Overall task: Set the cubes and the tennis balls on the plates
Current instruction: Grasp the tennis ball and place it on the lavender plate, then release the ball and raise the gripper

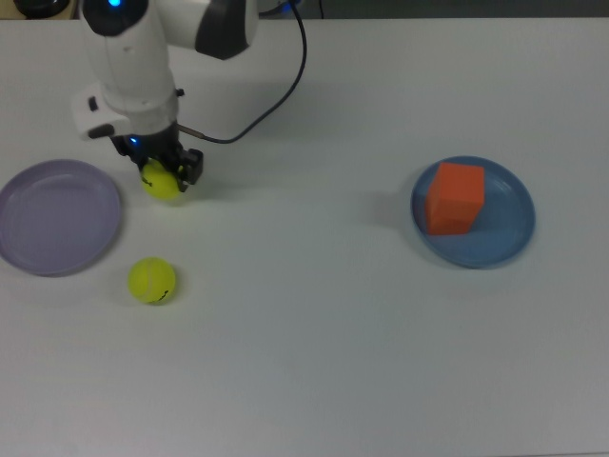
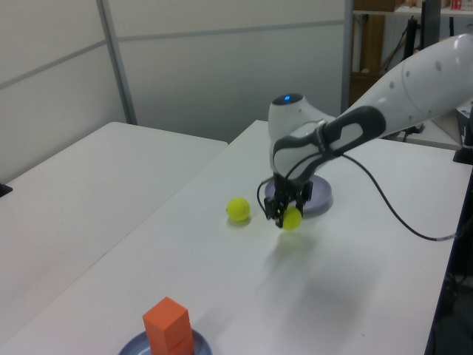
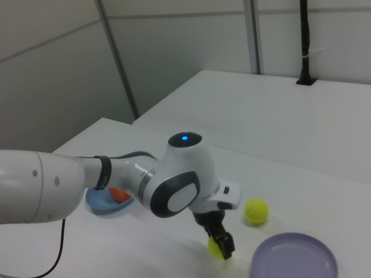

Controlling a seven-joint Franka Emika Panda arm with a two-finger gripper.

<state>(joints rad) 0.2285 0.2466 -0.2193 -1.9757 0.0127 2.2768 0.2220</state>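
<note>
Gripping a tennis ball (image 1: 161,183), hand (image 1: 164,177) clamped, lifted off surface (image 1: 304,333); lavender plate (image 1: 57,216) just beside the hand. Risk: fuzzy ball slips from fingers, rolls past plate.

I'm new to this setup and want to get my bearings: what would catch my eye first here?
The white arm's gripper, with its fingers shut on a tennis ball, sits just right of the lavender plate in the top view. At the top view's right, an orange cube stands on the blue plate. A second tennis ball lies loose on the white table, below the held one.
</note>
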